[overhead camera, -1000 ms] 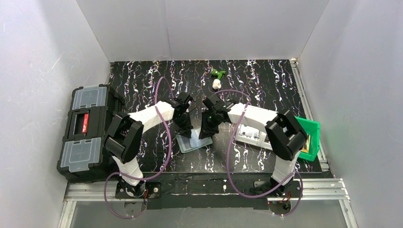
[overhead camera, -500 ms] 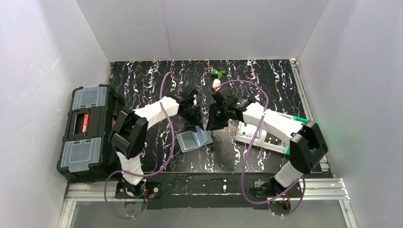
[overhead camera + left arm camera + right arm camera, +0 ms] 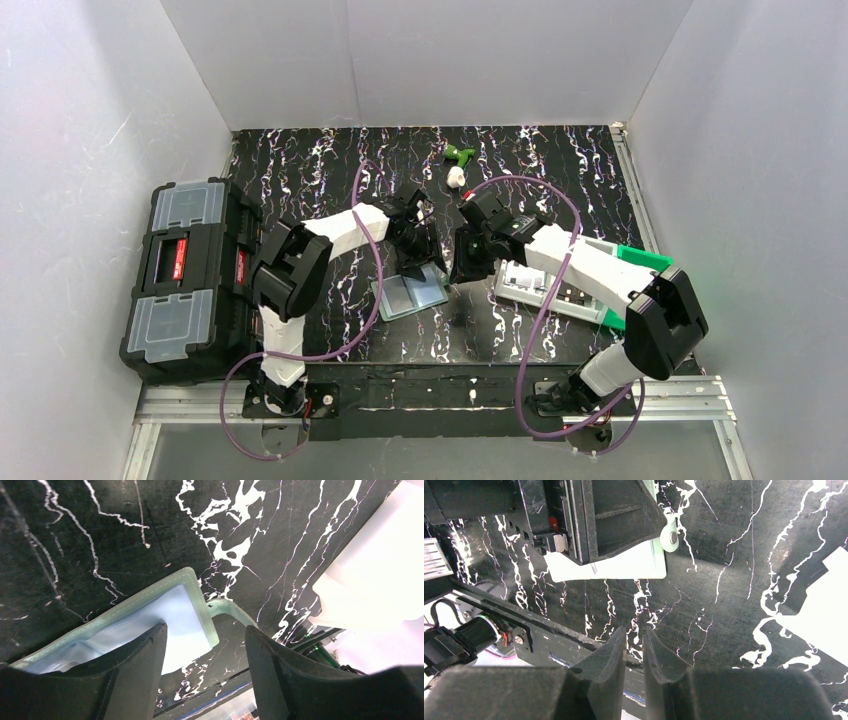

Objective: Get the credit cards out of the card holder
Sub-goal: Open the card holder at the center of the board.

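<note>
From the top view you see the card holder [image 3: 408, 296] lying open and flat on the black marbled table [image 3: 570, 170], between the two arms and nearer the front edge. Your left gripper [image 3: 417, 262] hangs over the holder's far right corner. Your right gripper [image 3: 468, 268] sits just beside that, over bare table to the holder's right. The black toolbox [image 3: 185, 262] stands at the left edge, and the white tray [image 3: 540, 285] and the green bin [image 3: 650, 262] are on the right. A small green and white object [image 3: 457, 165] lies far back.

In the left wrist view your left gripper [image 3: 205, 630] is spread wide with nothing between its fingers. One finger [image 3: 135, 670] stands in front of the card holder [image 3: 170, 607], whose inside is pale blue. The other is past its stitched edge, beside the snap tab [image 3: 225, 607]. You cannot tell whether either finger touches it.

In the right wrist view your right gripper [image 3: 634, 632] has its fingers nearly together, with a slim gap through which the table shows and nothing pinched. It points at the table, well short of the card holder [image 3: 624, 567]. The holder shows pale at the top of that view, partly under the dark left gripper [image 3: 614, 515], its round snap [image 3: 669, 537] at the corner.
</note>
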### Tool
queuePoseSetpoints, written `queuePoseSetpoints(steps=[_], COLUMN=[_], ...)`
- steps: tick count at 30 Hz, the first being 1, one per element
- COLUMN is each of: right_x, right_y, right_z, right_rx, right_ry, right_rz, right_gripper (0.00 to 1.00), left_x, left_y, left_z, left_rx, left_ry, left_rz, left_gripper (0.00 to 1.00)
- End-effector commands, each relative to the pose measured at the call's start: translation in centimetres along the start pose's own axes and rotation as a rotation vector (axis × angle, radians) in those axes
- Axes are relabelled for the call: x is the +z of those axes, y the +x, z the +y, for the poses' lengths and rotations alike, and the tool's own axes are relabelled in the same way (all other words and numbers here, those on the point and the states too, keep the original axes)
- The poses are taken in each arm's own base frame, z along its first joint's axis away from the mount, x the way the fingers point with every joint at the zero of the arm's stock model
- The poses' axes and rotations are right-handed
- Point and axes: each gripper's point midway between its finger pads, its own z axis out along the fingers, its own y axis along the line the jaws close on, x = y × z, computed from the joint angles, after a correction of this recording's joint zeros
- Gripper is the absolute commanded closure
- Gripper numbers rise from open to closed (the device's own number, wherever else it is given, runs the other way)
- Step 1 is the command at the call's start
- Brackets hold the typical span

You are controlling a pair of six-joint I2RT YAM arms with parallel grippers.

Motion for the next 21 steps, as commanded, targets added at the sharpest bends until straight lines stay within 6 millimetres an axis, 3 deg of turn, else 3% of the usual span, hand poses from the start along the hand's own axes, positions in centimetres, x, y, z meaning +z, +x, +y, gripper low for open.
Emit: queuePoseSetpoints(steps=[1,13,16,21], right_x=[-0.5,1.2,2.3,5.7], right_y=[-1.0,-1.0,-0.6,0.7], right_z=[1.6,6.4,7.7,7.9], right_rx=[-0.062,-0.198,-0.249,-0.314], right_ry=[-0.054,-0.103,-0.113,-0.055], right_rz=[-0.011,0.029,0.057,0.133], right_gripper=[0.75,0.69,0.64,0.54], left_x=[-3.3,-7.7,-8.9,-10.6], left_y=[-0.5,-1.2,-1.4,-0.3], left_z=[-0.1,3.9,5.7,9.3], left_rx=[0.05,0.008,-0.019,-0.087], left_ry=[-0.04,-0.117,-0.166,-0.22], left_rz=[-0.077,-0.162,-0.186,-0.222], left_gripper=[0.41,0.4,0.43,0.49])
